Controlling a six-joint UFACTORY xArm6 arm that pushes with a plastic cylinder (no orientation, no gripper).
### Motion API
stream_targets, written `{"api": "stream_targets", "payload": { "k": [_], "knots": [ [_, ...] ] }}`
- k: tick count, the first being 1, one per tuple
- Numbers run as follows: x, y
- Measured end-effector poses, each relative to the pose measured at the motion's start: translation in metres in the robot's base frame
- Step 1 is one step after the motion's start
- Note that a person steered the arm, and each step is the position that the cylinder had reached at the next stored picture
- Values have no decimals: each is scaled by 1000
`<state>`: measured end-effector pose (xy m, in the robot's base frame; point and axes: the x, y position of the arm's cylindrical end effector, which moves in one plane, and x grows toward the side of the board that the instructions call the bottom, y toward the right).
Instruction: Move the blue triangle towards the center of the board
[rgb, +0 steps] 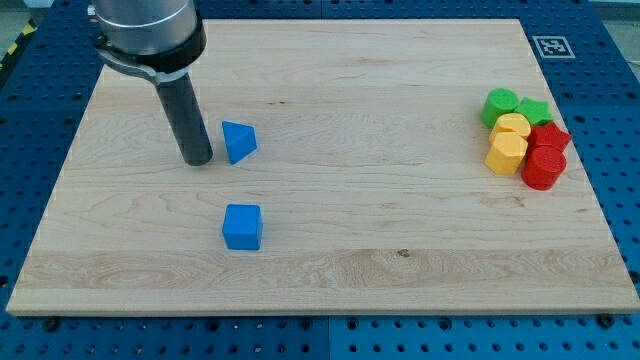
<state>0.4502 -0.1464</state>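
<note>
Our tool, plain rod, no jaws to open or close: my tip (199, 161) just left of blue triangle (238, 142), upper-left tabletop (330, 260). Placement suits rightward push toward center. Blue cube (242, 226) below, apart.

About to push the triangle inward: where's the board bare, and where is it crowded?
Bare: the wide middle between the blue triangle and the cluster at the view's right, plus the bottom strip below the blue cube. Crowded: green, yellow and red blocks. My tip sits just left of the triangle.
</note>
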Motion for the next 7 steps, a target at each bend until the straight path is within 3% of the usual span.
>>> {"api": "stream_targets", "payload": {
  "k": [3, 5, 7],
  "knots": [
    [-11, 71],
    [9, 80],
    [-9, 73]
  ]
}}
